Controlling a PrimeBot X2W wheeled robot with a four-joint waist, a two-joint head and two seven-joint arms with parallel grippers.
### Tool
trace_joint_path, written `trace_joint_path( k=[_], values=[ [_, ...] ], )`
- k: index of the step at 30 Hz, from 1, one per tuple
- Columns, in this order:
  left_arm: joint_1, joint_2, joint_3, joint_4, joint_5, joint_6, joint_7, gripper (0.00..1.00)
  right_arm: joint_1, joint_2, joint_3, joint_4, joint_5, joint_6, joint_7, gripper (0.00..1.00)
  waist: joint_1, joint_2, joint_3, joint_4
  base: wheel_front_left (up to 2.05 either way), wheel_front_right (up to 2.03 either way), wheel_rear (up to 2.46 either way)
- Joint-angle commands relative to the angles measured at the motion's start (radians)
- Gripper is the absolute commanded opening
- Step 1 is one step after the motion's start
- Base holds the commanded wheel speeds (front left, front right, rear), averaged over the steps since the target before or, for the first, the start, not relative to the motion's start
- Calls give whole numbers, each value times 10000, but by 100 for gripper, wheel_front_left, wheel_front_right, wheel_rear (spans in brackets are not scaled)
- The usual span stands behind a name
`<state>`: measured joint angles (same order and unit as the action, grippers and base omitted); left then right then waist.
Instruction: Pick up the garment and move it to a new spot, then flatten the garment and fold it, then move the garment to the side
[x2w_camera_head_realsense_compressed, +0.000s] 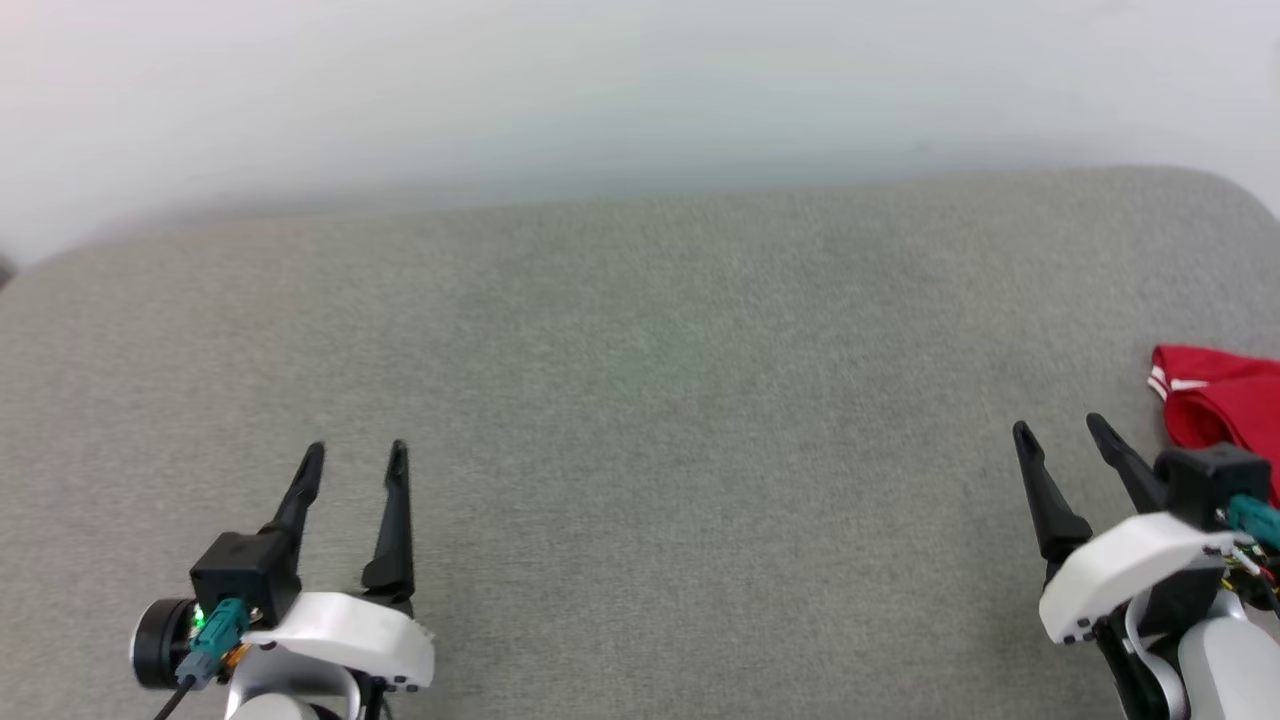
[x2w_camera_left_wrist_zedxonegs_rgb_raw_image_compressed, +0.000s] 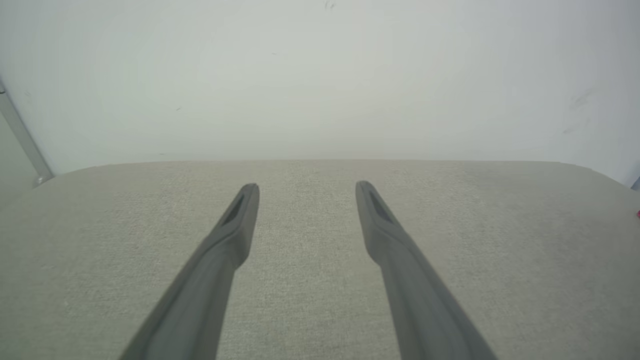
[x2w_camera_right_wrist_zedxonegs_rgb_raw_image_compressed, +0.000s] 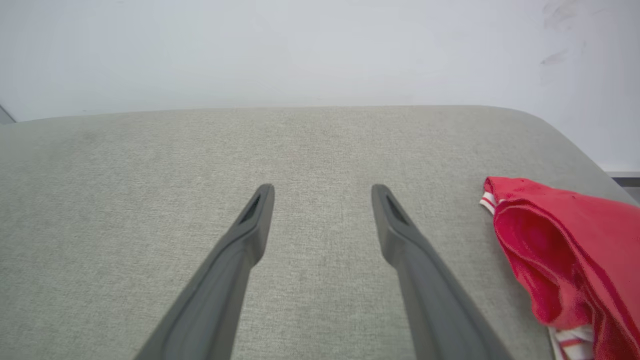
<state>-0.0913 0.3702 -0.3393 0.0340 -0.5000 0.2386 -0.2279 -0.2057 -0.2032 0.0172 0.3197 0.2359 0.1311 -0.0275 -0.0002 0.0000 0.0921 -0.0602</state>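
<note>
Your right gripper (x2w_camera_head_realsense_compressed: 1058, 426) is released: its two dark fingers stand wide apart with nothing between them (only grey cloth shows in the gap). The garment (x2w_camera_right_wrist_zedxonegs_rgb_raw_image_compressed: 565, 240) lies just to the right of that gripper, and the fingers are apart from it. It is a crumpled red heap with a strip of red-and-white striped trim at its far-left corner and another at its lower edge, and it runs out of the picture on its right side. No lettering shows on the folds you can see.

Your left gripper (x2w_camera_head_realsense_compressed: 356, 450) is well apart from the garment, off to its left. It is released too, fingers spread and holding nothing. Both grippers point away from you over the desk (x2w_camera_head_realsense_compressed: 640, 350), which is covered in grey fabric. Their tips do not touch it. The garment sits at the desk's rounded end, and a pale wall (x2w_camera_head_realsense_compressed: 640, 90) rises beyond it.
</note>
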Motion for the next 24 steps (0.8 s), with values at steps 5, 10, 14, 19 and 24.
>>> trace_joint_path(
  k=[5, 10, 14, 19, 24],
  values=[
    [532, 186, 219, 351, -107, 141, -79, 100, 1089, 167, -202, -1311, -313, -8, -86, 100, 2, 0, -872, 499, 0, 0, 0],
    [952, 209, 190, 539, -165, 77, -139, 100, 2116, 498, -552, -2831, -439, -8, 222, 100, 2, 0, -1137, 467, 0, 0, 0],
    [1127, 71, 117, 685, -205, 26, -201, 100, 2763, 769, -588, -3882, -500, -8, 569, 100, 2, 0, -1256, 442, 0, 0, 0],
    [1246, -39, 159, 731, -253, -49, -270, 100, 3275, 1062, -653, -4624, -553, -8, 807, 100, 2, 0, -1283, 423, 0, 0, 0],
    [1250, -51, 288, 690, -250, -56, -312, 100, 3453, 1251, -600, -4916, -630, -8, 915, 100, 2, 0, -1268, 362, 0, 0, 0]
  ],
)
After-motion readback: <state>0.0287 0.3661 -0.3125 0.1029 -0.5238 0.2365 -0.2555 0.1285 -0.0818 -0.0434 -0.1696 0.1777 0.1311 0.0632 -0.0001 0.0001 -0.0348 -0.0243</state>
